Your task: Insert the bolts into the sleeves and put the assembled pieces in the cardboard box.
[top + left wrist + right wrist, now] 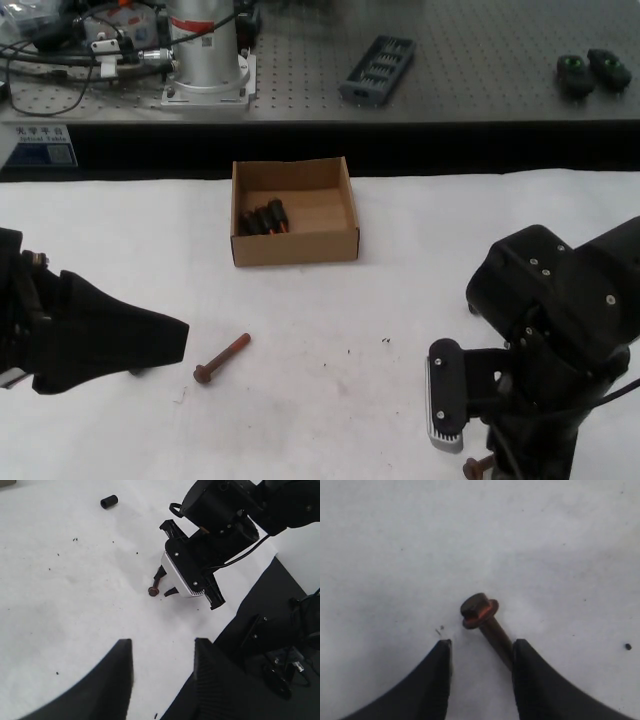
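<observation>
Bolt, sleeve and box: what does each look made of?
The bolt is likely metal with a dull reddish-brown finish, coppery or rusty; its flanged hex head glints orange at the edges. The sleeve is matte black; whether plastic, rubber or blackened metal is not clear. The box is plain brown cardboard with thin, unprinted walls.

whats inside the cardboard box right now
A small cluster of dark sleeved pieces with reddish ends lies by the left wall of the open brown cardboard box. Its near wall covers the floor strip just behind it.
</observation>
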Robot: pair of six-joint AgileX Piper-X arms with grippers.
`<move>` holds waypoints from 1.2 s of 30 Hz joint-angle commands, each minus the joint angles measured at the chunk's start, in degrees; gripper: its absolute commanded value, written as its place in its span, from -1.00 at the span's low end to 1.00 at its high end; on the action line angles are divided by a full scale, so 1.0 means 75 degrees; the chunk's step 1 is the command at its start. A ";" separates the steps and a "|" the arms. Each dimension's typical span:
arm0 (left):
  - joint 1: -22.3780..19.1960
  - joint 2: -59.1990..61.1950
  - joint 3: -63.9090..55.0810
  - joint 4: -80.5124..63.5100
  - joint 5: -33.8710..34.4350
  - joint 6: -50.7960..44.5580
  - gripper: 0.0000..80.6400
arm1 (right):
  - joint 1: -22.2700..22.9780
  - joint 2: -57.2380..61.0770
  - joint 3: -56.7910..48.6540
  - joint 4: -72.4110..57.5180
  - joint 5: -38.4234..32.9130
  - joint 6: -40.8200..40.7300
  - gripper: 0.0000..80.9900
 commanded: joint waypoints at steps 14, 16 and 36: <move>-0.0039 -0.0090 -0.0035 0.0014 0.0067 -0.0124 -0.26 | -0.0019 0.0550 -0.0012 -0.0290 -0.0287 0.0569 -0.36; -0.0039 -0.0090 -0.0035 0.0033 0.0067 -0.0124 -0.26 | -0.0002 0.0627 -0.0012 -0.0290 -0.0287 0.0717 -0.49; -0.0039 -0.0245 -0.0035 0.0027 -0.1281 -0.0124 -0.26 | 0.0485 0.0339 -0.0778 -0.3185 -0.1896 0.6653 -0.89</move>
